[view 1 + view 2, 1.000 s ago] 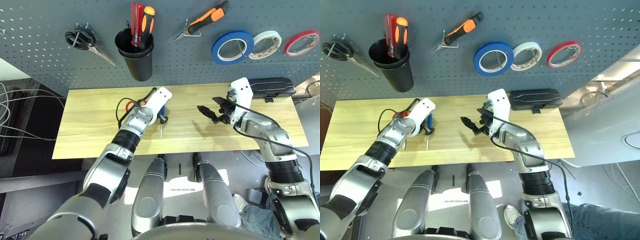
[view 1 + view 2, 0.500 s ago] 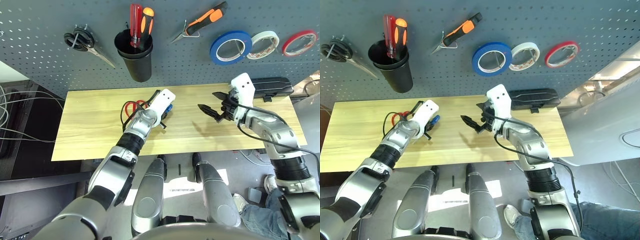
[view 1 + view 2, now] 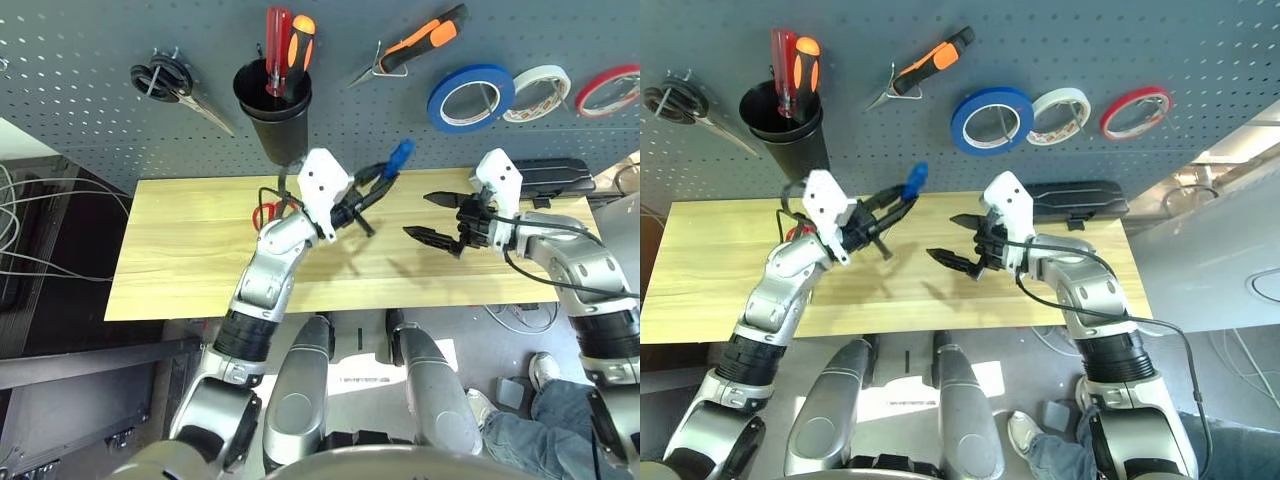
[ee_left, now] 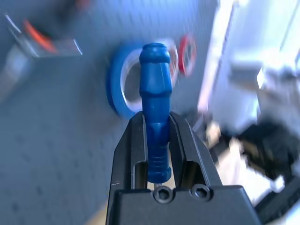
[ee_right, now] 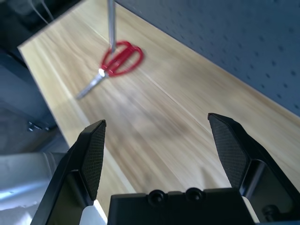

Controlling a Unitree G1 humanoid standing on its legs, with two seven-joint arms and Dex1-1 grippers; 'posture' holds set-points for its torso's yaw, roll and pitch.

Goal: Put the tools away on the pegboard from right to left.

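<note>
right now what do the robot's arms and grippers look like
Both arms have silver metallic forearms with black ribbed bands at the joints. Each wrist carries a white block-shaped housing ahead of a black gripper base with two visible screws. The left gripper has two slim black fingers; the right gripper has broad, textured black pads. A thin black cable loops along each forearm.

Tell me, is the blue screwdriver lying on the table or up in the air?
Up in the air. The left pincer grips the blue screwdriver by its handle, above the table.

silver forearms (image 3: 268, 285) with black ribbed wrist bands. white wrist housings (image 3: 322, 180), black textured fingers (image 5: 93, 154). black cable (image 3: 1080, 300) along right arm.
</note>
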